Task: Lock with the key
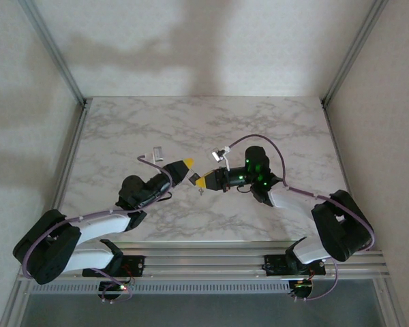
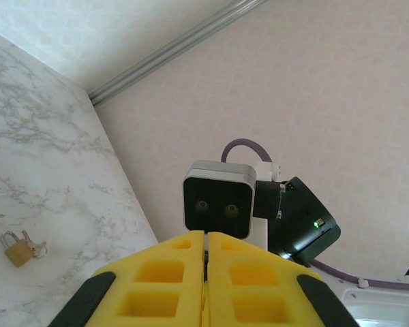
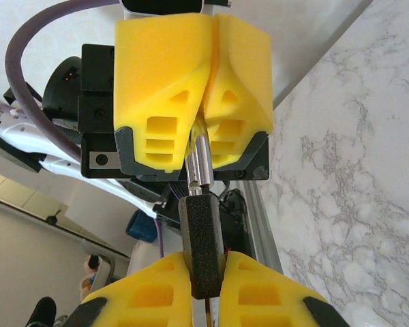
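Clamps black handle [image 3: 203, 238] in right gripper [image 3: 204, 264], silver shaft [image 3: 201, 163] in left gripper [image 3: 204, 116], near brass padlock [image 2: 17, 249] on worktop [image 2: 48, 157].

Silver shaft [image 3: 202, 160] tip hidden inside left gripper [image 3: 203, 136], black handle [image 3: 203, 231] base inside right gripper [image 3: 204, 264]

A white marble-patterned surface [image 1: 273, 129] with grey veining carries the scene, bounded by pale walls along its left, far and right sides. In the left wrist view this surface [image 2: 41, 150] bears a small brass padlock [image 2: 16, 250] lying flat, with a few silver keys [image 2: 35, 247] touching its side. From above, a small greyish object [image 1: 201, 193] lies near the middle of the surface, too small to identify. The right wrist view shows bare veined marble [image 3: 368, 150].
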Action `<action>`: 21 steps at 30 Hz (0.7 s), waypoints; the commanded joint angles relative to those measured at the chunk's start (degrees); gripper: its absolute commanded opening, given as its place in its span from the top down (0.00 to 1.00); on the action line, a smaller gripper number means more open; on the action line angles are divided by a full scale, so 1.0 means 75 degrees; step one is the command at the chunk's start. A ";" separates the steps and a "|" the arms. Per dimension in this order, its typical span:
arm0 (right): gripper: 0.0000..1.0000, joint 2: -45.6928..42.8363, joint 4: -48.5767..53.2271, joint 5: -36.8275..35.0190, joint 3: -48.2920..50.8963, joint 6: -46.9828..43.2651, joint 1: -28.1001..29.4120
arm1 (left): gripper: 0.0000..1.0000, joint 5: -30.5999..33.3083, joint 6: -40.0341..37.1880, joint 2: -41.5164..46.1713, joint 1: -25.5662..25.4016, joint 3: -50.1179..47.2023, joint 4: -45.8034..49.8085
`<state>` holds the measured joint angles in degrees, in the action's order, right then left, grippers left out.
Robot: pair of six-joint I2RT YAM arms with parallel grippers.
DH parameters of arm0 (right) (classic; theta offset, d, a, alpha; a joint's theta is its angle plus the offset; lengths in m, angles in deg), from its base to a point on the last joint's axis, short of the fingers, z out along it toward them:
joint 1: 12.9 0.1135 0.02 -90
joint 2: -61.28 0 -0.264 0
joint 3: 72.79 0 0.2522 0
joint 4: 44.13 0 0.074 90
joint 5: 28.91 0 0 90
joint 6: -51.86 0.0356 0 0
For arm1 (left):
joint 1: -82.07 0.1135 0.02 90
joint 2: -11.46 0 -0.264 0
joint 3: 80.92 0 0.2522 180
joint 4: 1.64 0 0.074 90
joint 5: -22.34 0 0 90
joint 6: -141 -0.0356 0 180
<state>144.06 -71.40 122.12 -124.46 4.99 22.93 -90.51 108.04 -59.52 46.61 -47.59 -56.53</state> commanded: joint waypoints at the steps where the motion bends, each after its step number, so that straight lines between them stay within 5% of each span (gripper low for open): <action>1: 1.00 0.0280 0.0182 -0.0368 -0.0058 0.0189 -0.0090 | 1.00 -0.0244 0.0134 0.0414 0.0006 -0.0020 -0.1416; 21: 1.00 0.0454 -0.0224 -0.0564 0.0015 0.0527 -0.0162 | 1.00 -0.0326 0.0193 0.0596 -0.0100 -0.0087 -0.1442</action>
<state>146.05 -76.04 124.18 -125.01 7.72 23.04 -90.29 108.06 -57.25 46.59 -48.85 -57.47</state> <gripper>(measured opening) 0.090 0.062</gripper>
